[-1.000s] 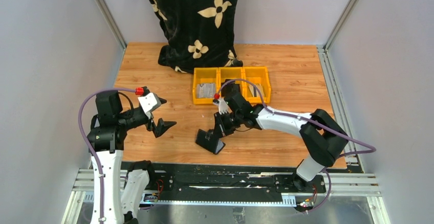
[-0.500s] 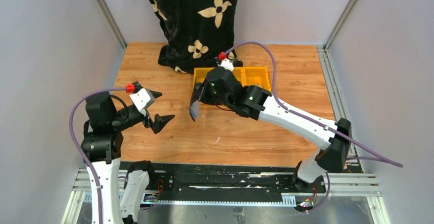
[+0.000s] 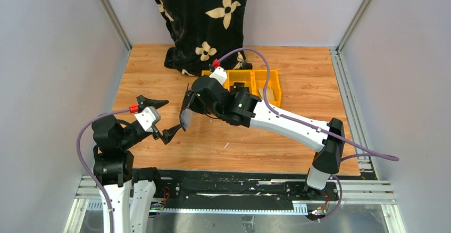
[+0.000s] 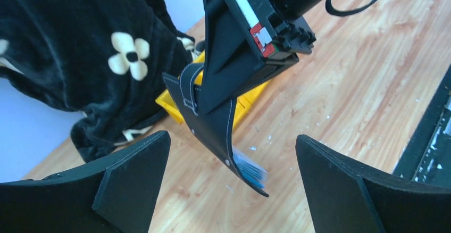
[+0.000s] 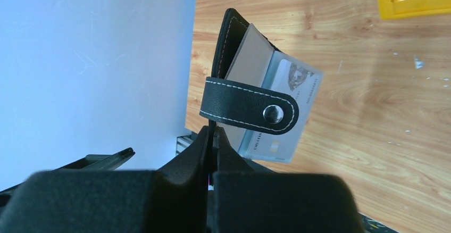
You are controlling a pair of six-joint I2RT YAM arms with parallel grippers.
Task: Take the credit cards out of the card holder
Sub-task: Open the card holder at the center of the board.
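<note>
The card holder (image 3: 186, 115) hung in the air, left of centre in the top view and clear of the worktop (image 3: 159, 68). The right claw (image 5: 213, 137) pinched its upper edge, clamped shut on the leather. Its tab (image 5: 250, 105) was unfastened, and the credit cards (image 5: 290, 86) poked out sideways beneath it. We read the long axis as running steeply downward, free end lowest. The left claw (image 3: 163, 118) sat just to the lower left of that end, fingers spread wide, holding nothing, close but not touching. In the left wrist view the holder hung dead centre between those fingers, a little ahead. So we judged the left arm the nearer one: straight forward onto the exposed card edges.
</note>
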